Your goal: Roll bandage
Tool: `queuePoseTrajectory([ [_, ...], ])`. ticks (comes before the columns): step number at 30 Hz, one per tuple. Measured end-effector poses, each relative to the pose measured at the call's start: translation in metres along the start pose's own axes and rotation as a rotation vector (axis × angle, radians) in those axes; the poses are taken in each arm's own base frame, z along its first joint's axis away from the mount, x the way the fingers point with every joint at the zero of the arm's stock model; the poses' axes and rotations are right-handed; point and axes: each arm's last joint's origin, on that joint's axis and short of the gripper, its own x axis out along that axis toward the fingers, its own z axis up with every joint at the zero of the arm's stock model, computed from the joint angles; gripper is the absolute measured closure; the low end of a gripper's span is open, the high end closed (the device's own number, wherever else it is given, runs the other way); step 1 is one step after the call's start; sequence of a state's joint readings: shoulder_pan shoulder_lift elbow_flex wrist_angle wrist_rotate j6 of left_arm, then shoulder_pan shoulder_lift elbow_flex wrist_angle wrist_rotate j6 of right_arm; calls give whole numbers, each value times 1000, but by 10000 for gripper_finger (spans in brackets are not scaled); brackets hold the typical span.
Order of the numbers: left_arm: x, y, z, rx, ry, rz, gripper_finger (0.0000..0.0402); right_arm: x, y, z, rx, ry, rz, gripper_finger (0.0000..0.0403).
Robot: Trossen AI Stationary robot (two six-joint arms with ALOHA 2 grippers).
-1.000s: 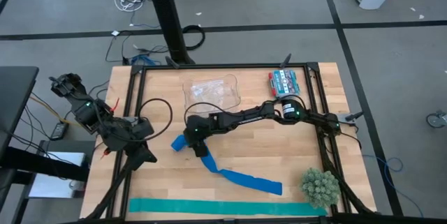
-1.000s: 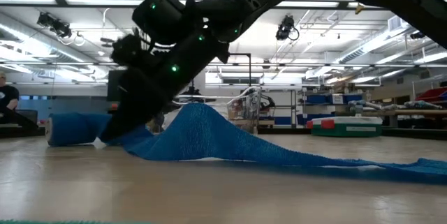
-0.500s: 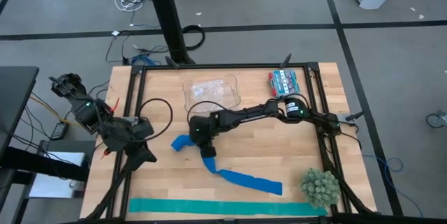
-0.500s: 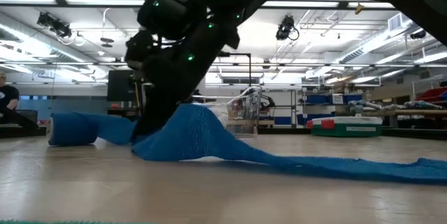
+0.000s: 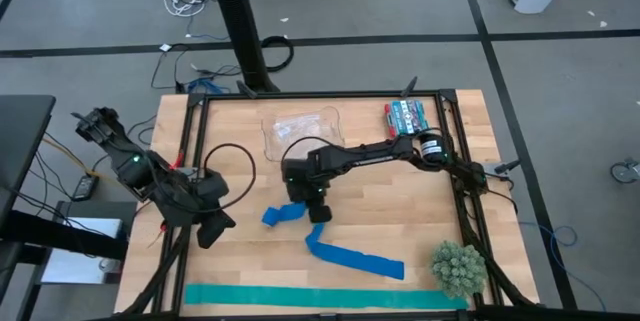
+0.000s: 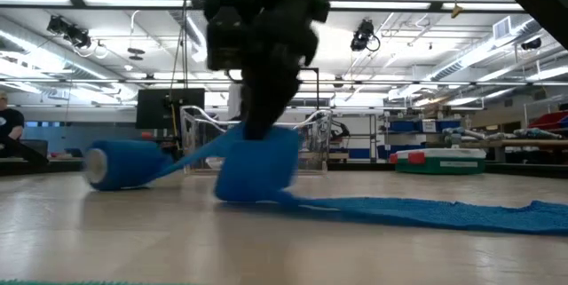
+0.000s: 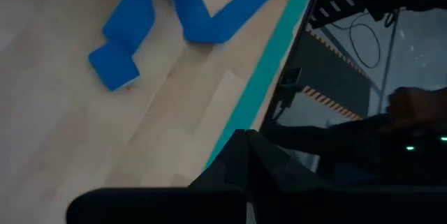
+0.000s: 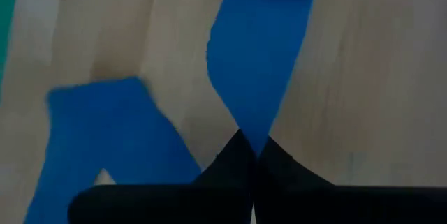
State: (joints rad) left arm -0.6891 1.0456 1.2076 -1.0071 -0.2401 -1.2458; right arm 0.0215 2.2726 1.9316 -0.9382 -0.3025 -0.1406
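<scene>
The right gripper, jaws pinched shut on the bandage, lifts a fold of the blue strip at mid-table, its rolled end resting just left, while the left gripper, jaws closed and empty, waits at the table's left edge.

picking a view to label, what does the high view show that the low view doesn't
Only the high view: the teal-green fabric strip along the table's near edge, the green spiky ball, the clear plastic bag, the pack of batteries and the left gripper at the table's left edge.

Only the low view: the room behind and the bandage lifted off the wood.

Both: the royal-blue elastic bandage with its small rolled end, pinched by the right gripper.
</scene>
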Motion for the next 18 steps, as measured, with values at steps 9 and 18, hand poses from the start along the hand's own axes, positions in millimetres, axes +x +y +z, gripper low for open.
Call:
queuePoseTrajectory([
  [9,24,-8,3,40,-76,86,396,-32,5,-28,67,237,53,403],
  [18,44,-11,14,50,-115,126,396,-39,10,-45,98,407,131,403],
])
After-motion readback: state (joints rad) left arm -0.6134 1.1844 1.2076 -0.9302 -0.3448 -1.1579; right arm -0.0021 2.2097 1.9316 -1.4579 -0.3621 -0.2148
